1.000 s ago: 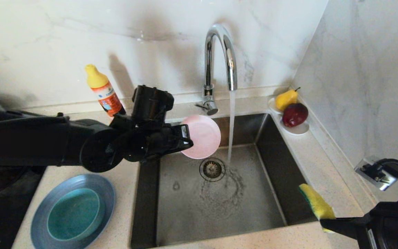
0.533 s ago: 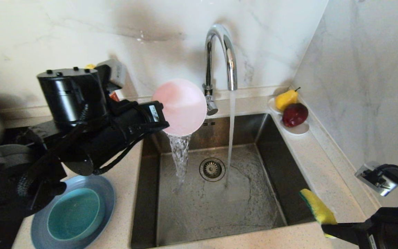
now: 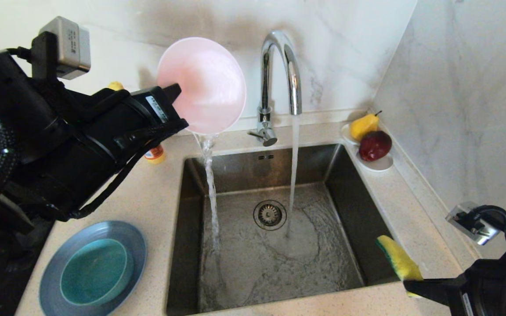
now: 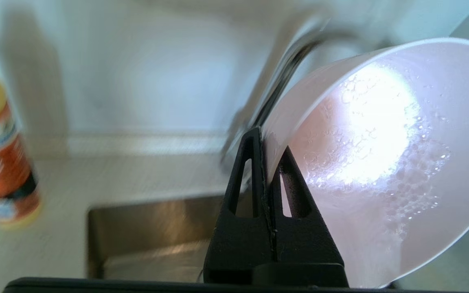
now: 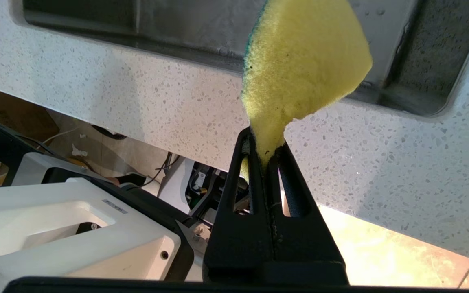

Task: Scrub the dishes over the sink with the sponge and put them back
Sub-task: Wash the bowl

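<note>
My left gripper (image 3: 175, 109) (image 4: 268, 142) is shut on the rim of the pale pink bowl (image 3: 202, 84) (image 4: 377, 162), held high and tipped on its side above the back left corner of the sink (image 3: 349, 245). Water pours from the bowl's lower edge into the basin. My right gripper (image 3: 409, 283) (image 5: 265, 146) is shut on the yellow sponge (image 3: 399, 259) (image 5: 299, 61) over the sink's front right corner. The teal bowl (image 3: 93, 271) sits inside the grey-blue plate (image 3: 51, 272) on the counter left of the sink.
The chrome tap (image 3: 279, 79) runs a stream onto the basin beside the drain strainer (image 3: 269, 214). An orange bottle (image 3: 154, 154) (image 4: 2, 162) stands behind my left arm. A pear (image 3: 364, 125) and a red fruit (image 3: 374, 145) lie on a white dish at the back right.
My left arm lifted the pink bowl up and to the left from just above the drain, tipping it so water spills out. The right arm with the sponge stayed put.
</note>
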Motion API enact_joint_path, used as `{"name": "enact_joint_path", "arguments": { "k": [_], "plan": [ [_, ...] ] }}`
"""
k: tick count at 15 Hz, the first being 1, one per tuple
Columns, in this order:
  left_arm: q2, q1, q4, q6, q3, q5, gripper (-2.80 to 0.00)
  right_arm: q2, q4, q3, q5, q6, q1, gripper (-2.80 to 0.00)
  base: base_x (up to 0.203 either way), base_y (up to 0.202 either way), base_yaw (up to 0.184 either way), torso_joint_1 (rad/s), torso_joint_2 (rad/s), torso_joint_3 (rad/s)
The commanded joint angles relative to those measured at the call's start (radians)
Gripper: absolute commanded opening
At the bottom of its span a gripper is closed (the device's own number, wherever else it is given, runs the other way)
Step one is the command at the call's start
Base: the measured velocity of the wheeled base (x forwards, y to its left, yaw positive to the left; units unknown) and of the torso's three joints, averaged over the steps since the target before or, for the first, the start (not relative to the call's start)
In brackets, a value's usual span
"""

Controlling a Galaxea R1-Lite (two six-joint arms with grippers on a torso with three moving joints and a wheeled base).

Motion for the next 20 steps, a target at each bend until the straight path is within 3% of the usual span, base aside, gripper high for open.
{"name": "enact_joint_path", "arguments": {
  "k": [1, 4, 12, 14, 16, 18, 20],
  "plan": [
    [-0.017, 0.0, -0.105, -0.001, 0.046, -0.049, -2.8, 0.017, 0.0, 0.0, 0.007, 0.001, 0.0, -2.8, 0.0, 0.0, 0.0, 0.0, 0.0, 0.0],
    [-0.017, 0.0, -0.272, -0.002, 0.133, -0.143, -2.8, 0.024, 0.0, 0.0, 0.011, 0.003, 0.0, -2.8, 0.0, 0.0, 0.0, 0.0, 0.0, 0.0],
    [-0.018, 0.04, -0.267, -0.016, 0.161, -0.212, -2.8, 0.008, 0.0, -0.005, 0.017, 0.003, 0.0, -2.8, 0.0, 0.0, 0.0, 0.0, 0.0, 0.0],
    [-0.023, 0.06, -0.063, -0.01, 0.159, -0.217, -2.8, -0.016, -0.001, -0.011, 0.023, 0.021, 0.008, -2.8, 0.0, 0.0, 0.0, 0.0, 0.0, 0.0],
    [-0.034, 0.077, 0.284, -0.01, 0.122, -0.233, -2.8, -0.042, -0.001, -0.037, 0.077, 0.051, 0.013, -2.8, 0.0, 0.0, 0.0, 0.0, 0.0, 0.0],
    [-0.039, 0.087, 0.54, -0.018, 0.058, -0.252, -2.8, -0.052, 0.0, -0.081, 0.102, 0.057, 0.013, -2.8, 0.0, 0.0, 0.0, 0.0, 0.0, 0.0],
    [-0.04, 0.09, 0.647, -0.01, 0.046, -0.25, -2.8, -0.06, 0.001, -0.127, 0.119, 0.086, 0.05, -2.8, 0.0, 0.0, 0.0, 0.0, 0.0, 0.0]
  ]
}}
